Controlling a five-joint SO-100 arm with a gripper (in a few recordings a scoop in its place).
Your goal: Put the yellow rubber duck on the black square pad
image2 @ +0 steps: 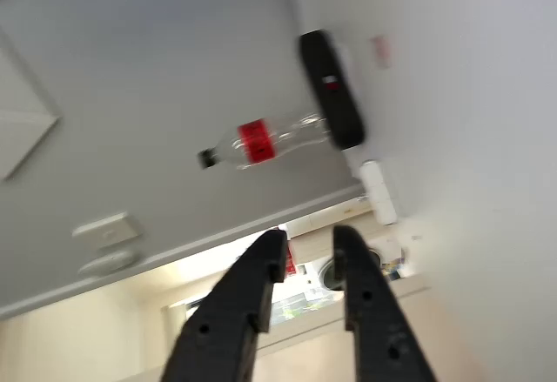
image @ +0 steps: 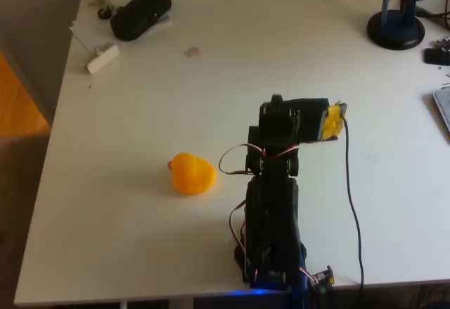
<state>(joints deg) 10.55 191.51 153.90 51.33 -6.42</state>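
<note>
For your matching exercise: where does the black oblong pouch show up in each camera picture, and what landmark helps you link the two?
Overhead view: the black pouch lies at the table's far left corner.
Wrist view: the black pouch sits upper centre, above the gripper.
Shared landmark: the small white block beside the pouch, also seen in the wrist view.

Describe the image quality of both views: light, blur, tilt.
Overhead view: soft, fairly even light, slightly grainy; the yellow rubber duck glows overexposed with little surface detail and casts only a faint shadow; a blue glow sits at the arm's base. Wrist view: picture rotated, motion-blurred; the black pouch and clear bottle look smeared, while the gripper, its fingers slightly apart, stays sharper.
</note>
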